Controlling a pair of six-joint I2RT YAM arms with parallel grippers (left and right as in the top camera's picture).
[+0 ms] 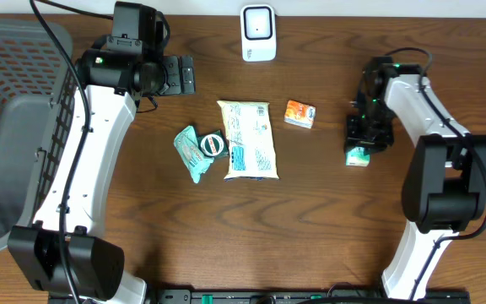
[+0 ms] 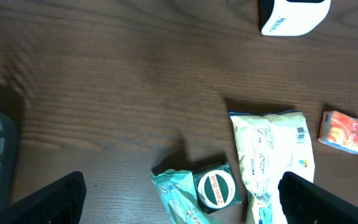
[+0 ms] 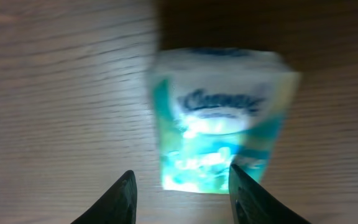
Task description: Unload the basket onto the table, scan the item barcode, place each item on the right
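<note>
The tissue pack (image 3: 219, 118) I mean to scan lies flat on the table (image 1: 327, 219) at the 3 o'clock side, teal and white with a script brand name across its top, blurred and brightly lit in the right wrist view. My right gripper (image 3: 180, 173) hangs directly over it with its fingers spread, one on each side of the pack's near end. There is a sliver of wood visible between the left finger and the pack, while the other finger overlaps its edge, so I cannot tell whether that pad touches it. From overhead only the pack's teal end (image 1: 358, 157) shows below the gripper's dark body. At about 10 o'clock from the pack, near but apart, sits a small orange box (image 1: 299, 113). Further toward 9 o'clock a pale green packet (image 1: 247, 139) lies lengthwise, with a barcode printed near one edge. Just beside it, again at 9 o'clock, is a crumpled teal packet (image 1: 191, 154) with a small dark green pack with a round label lying beside it. The white scanner (image 1: 258, 34) stands at the table's 12 o'clock edge. My left gripper (image 1: 180, 74) hovers toward 10 o'clock from the packets with its fingers spread wide and nothing between them. A dark mesh basket (image 1: 7, 127) fills the 9 o'clock edge.
</note>
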